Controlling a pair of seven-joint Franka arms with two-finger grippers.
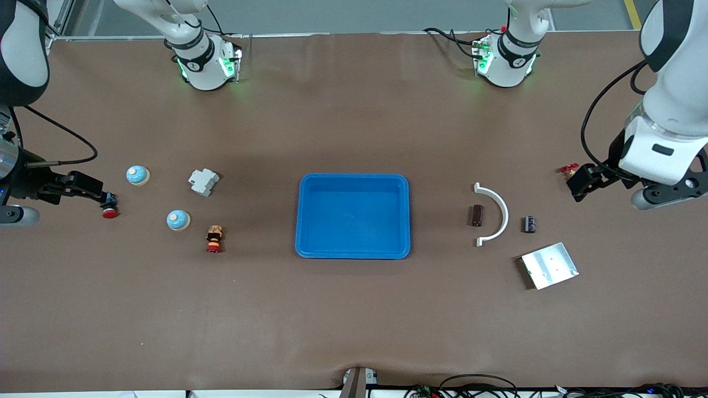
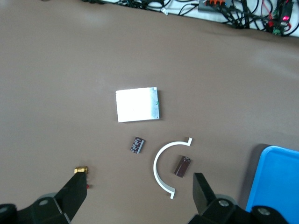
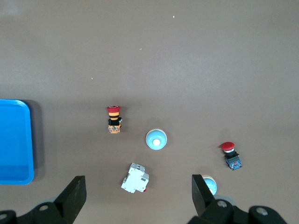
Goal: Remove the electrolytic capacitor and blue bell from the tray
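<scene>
Two capacitors lie toward the left arm's end of the table: a brown capacitor (image 1: pixel 476 215) (image 2: pixel 182 166) inside a white arc, and a dark capacitor (image 1: pixel 530 224) (image 2: pixel 137 144) just outside it. Two light blue bells (image 1: pixel 137 175) (image 1: pixel 178 220) stand toward the right arm's end; in the right wrist view one bell (image 3: pixel 156 139) shows whole and the other bell (image 3: pixel 209 184) sits partly hidden by a finger. The blue tray (image 1: pixel 354 179) lies in the middle with nothing in it. My left gripper (image 1: pixel 581 185) (image 2: pixel 138 182) hangs open and holds nothing, over the table's end. My right gripper (image 1: pixel 94 190) (image 3: pixel 138 184) is open too, holding nothing.
A white arc (image 1: pixel 498 213), a metal plate (image 1: pixel 549 265) and a brass fitting (image 1: pixel 568 169) lie near the capacitors. A white breaker (image 1: pixel 203 182), a striped red button (image 1: pixel 214 239) and a red push button (image 1: pixel 109 210) lie around the bells.
</scene>
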